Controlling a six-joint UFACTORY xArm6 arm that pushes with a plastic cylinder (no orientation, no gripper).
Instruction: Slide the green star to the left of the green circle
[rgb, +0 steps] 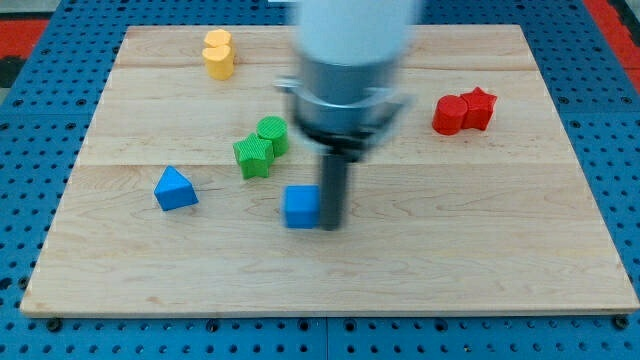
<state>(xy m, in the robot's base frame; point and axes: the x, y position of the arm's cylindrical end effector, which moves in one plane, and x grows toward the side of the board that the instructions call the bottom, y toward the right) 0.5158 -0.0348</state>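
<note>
The green star (253, 156) lies on the wooden board (500, 240), left of centre. The green circle (272, 133) touches it at its upper right. My tip (331, 224) is below and to the right of both green blocks, apart from them. It stands right beside the right side of a blue cube (301, 206); I cannot tell if they touch. The arm's grey body (345, 70) hangs over the board's top middle and hides what is behind it.
A blue triangle (175, 189) lies at the view's left. Two yellow blocks (218, 54) sit together at the top left. Two red blocks (464, 111) sit together at the right. The board rests on a blue pegboard surface (40, 120).
</note>
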